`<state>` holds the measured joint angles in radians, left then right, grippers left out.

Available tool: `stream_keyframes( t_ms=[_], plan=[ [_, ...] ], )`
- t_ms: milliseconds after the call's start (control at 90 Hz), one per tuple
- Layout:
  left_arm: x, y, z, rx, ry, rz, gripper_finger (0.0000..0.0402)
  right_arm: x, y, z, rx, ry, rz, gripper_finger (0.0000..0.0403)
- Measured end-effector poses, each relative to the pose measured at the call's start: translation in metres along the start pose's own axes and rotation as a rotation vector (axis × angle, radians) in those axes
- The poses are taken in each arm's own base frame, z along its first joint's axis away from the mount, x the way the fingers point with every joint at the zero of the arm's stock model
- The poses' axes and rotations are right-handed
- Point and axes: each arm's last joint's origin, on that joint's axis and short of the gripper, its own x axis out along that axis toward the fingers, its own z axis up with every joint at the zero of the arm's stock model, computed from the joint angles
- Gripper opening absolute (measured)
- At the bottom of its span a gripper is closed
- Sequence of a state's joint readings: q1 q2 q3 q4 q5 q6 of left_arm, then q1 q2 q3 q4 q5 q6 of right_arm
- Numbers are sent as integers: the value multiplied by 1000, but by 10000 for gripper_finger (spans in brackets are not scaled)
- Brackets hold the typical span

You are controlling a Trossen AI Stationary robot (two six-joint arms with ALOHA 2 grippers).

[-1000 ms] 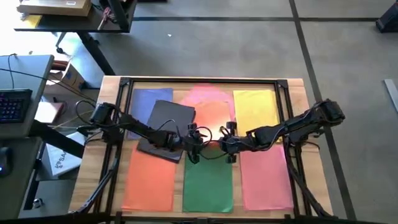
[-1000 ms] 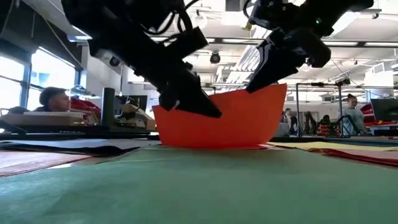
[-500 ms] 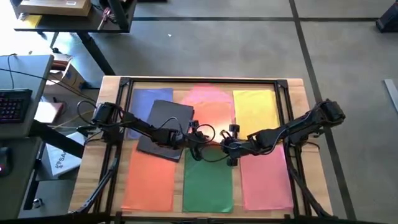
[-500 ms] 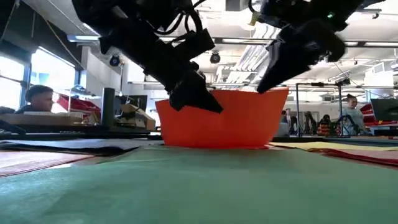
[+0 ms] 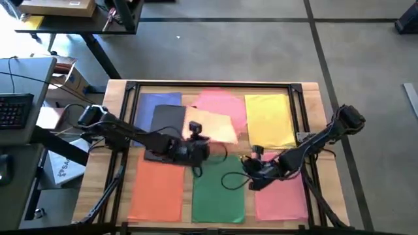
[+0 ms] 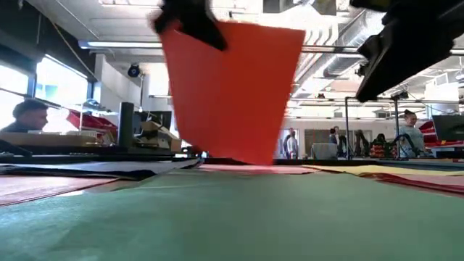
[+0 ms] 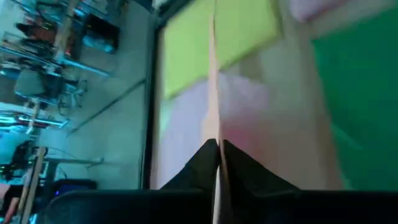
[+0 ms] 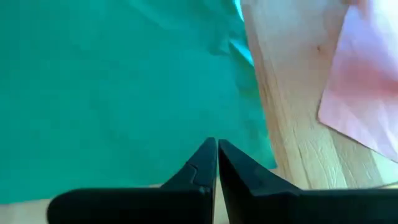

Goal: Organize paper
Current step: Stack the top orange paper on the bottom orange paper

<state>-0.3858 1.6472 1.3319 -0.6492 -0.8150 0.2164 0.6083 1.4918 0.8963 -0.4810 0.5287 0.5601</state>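
Observation:
An orange sheet of paper [image 5: 213, 126] hangs lifted over the middle of the table, with my left gripper [image 5: 197, 140] shut on it. In the low view the sheet [image 6: 235, 94] stands nearly upright below that gripper [image 6: 187, 18]. My right gripper [image 5: 251, 171] hovers shut and empty over the right edge of a green sheet [image 8: 112, 81], next to a pink sheet [image 8: 367, 93]. Flat on the table lie blue [image 5: 163, 103], dark grey [image 5: 167, 123], pink [image 5: 219, 100], yellow [image 5: 269, 117], orange [image 5: 157, 189], green [image 5: 219, 189] and pink [image 5: 281, 192] sheets. My left gripper pinches the orange sheet between its two fingers at the sheet's upper corner [image 6: 196, 32]; the left wrist view shows the sheet edge-on [image 7: 214, 124] running out from the shut fingertips. The sheet hangs below the gripper, tilted. Whether its lower edge [image 6: 246, 159] touches the table, I cannot tell.
A dark metal frame [image 5: 215, 83] runs around the table top. A side desk with a keyboard [image 5: 14, 109] stands to the left. People sit and stand in the room behind the table [image 6: 32, 119].
My right gripper has let go of the orange sheet and drawn back toward the table's near edge and a little to the right. My left gripper has risen with the sheet, which earlier sagged between both grippers and now hangs upright from one corner.

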Motion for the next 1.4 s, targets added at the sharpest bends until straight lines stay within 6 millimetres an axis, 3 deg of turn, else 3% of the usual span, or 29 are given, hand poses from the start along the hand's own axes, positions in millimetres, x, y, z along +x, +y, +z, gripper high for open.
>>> stream_keyframes(
  t_ms=[256,411,589,878,1178,1400],
  plan=[
    [-81,-54,-16,-98,86,-275,0,-11,12,-5,-25,-122,-94,0],
    [-119,-89,-29,-264,104,-413,0,-11,11,-3,-20,-155,-134,0],
    [-153,-113,-45,-414,150,-470,0,-7,6,3,-19,-186,-168,0],
    [-169,-154,-65,-501,285,-449,0,0,-3,16,-1,-216,-176,0],
    [-159,-201,-79,-360,280,-358,0,5,-9,21,-2,-214,-168,0],
    [-151,-227,-78,-234,234,-403,1,6,-10,23,-3,-207,-145,0]
  ],
)
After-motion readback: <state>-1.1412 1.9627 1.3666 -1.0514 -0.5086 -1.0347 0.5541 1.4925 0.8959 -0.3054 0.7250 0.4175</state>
